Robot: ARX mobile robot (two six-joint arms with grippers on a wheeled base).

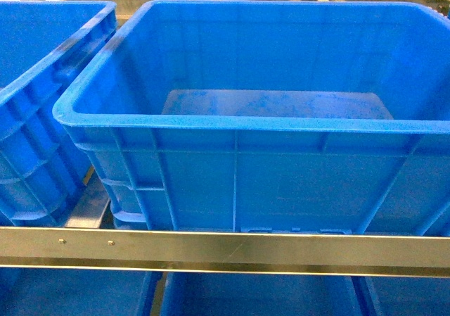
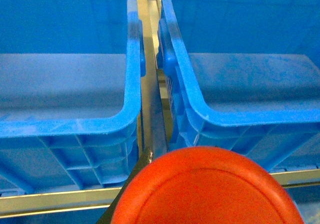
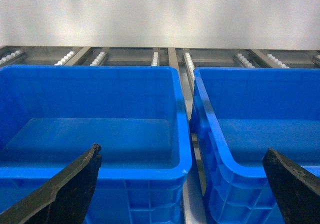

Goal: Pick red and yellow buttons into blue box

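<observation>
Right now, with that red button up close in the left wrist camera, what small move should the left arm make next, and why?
Probably carry the red button forward over the rim of the blue box before letting go. In the left wrist view the cap sits in front of the box's near wall, not above its floor, and the part of the floor in view looks bare.

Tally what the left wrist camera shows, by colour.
Blue: 2 (left box, right box)
Red: 1 (button)
Yellow: 0
Total: 3
</observation>
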